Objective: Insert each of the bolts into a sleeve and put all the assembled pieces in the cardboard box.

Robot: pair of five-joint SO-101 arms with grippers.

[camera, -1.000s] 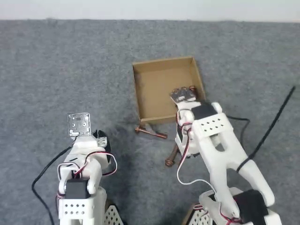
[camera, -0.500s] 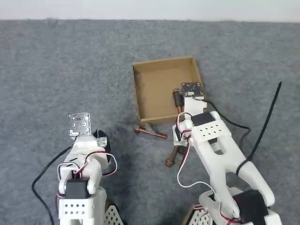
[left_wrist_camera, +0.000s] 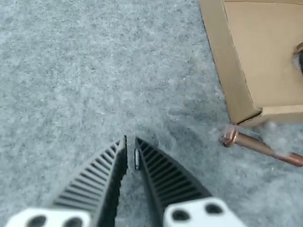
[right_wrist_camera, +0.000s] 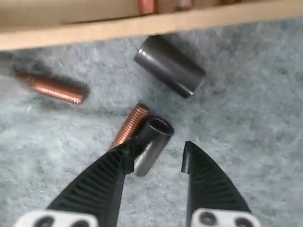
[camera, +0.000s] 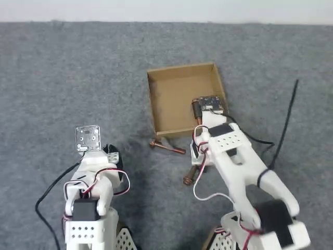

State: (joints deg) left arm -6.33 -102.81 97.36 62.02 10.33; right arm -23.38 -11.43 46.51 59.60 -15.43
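the right pincer (right_wrist_camera: 157, 149) hangs low over the grey felt worktop (camera: 73, 67), its jaws wide on either side of a dark sleeve (right_wrist_camera: 150, 142). one finger touches the sleeve, likely lined up to grasp it for assembly. a copper bolt (right_wrist_camera: 128, 126) lies against that sleeve. a second sleeve (right_wrist_camera: 170, 66) and a second bolt (right_wrist_camera: 54, 88) lie near, just outside the cardboard box (camera: 151, 104), which holds three pieces (camera: 196, 109), probably assembled. the left pincer (left_wrist_camera: 131, 142) sits well apart, nearly closed and empty, seemingly waiting.
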